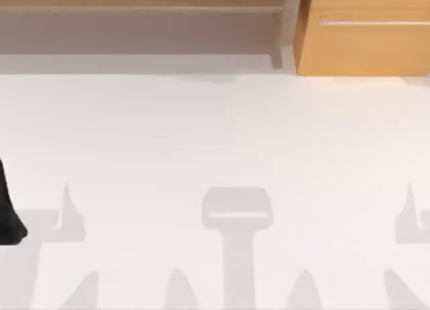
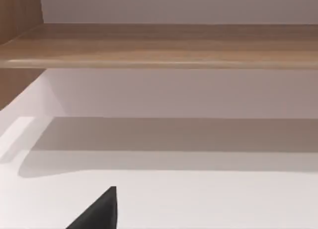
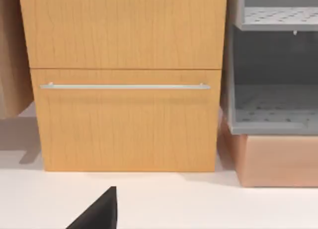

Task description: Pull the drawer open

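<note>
The drawer (image 1: 363,48) stands at the back right of the table, a light orange-tan wooden front with a thin silver bar handle (image 1: 373,22). The right wrist view faces it straight on: the drawer (image 3: 124,124) sits flush under an upper panel (image 3: 124,30), its handle (image 3: 124,86) running across the top. A black part of my right gripper (image 3: 99,211) shows low in that view, well short of the drawer. My left arm (image 1: 10,216) rests at the table's left edge, and a black part of my left gripper (image 2: 99,211) points toward the shelf.
A duller brown-grey wooden shelf unit (image 1: 141,14) runs along the back left, its board (image 2: 164,45) seen from the left wrist. Beside the drawer stands a grey perforated rack (image 3: 273,105) on a tan base (image 3: 278,159). The white table (image 1: 215,135) stretches in front.
</note>
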`<act>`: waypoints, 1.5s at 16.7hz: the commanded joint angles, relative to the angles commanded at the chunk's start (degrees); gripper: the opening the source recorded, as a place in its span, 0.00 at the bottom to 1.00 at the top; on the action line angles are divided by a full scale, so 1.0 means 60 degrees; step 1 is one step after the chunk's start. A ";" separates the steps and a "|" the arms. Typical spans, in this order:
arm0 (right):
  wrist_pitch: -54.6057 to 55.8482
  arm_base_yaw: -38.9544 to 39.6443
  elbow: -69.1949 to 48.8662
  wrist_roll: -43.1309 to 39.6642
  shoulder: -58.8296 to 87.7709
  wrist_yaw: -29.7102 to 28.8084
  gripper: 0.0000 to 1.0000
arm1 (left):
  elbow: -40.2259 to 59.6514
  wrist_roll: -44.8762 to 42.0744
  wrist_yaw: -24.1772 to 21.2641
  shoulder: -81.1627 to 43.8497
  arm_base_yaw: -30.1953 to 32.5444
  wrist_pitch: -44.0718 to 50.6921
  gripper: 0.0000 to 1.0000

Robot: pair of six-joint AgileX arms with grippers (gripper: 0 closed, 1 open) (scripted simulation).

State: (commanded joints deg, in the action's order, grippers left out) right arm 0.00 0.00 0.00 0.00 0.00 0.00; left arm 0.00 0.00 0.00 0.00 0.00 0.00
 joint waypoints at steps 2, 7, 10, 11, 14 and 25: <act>0.0007 -0.0007 -0.0002 -0.0005 0.0012 0.0003 1.00 | 0.0000 0.0000 0.0000 0.0000 0.0000 0.0000 1.00; 0.1143 -0.0650 -0.0582 -0.0091 0.1502 0.0554 1.00 | 0.0000 0.0000 0.0000 0.0000 0.0000 0.0000 1.00; 0.2460 -0.1353 -0.1267 -0.0051 0.3584 0.1211 1.00 | 0.0000 0.0000 0.0000 0.0000 0.0000 0.0000 1.00; 0.2946 -0.1612 -0.1518 -0.0035 0.4400 0.1456 1.00 | 0.0000 0.0000 0.0000 0.0000 0.0000 0.0000 1.00; 0.4421 -0.2402 -0.2274 0.0013 0.6600 0.2209 1.00 | 0.0000 0.0000 0.0000 0.0000 0.0000 0.0000 1.00; 0.7966 -0.4235 -0.4083 0.0139 1.1988 0.4106 1.00 | 0.0000 0.0000 0.0000 0.0000 0.0000 0.0000 1.00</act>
State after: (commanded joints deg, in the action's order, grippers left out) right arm 47.80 -25.41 -24.50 0.84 71.93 24.64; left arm 0.00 0.00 0.00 0.00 0.00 0.00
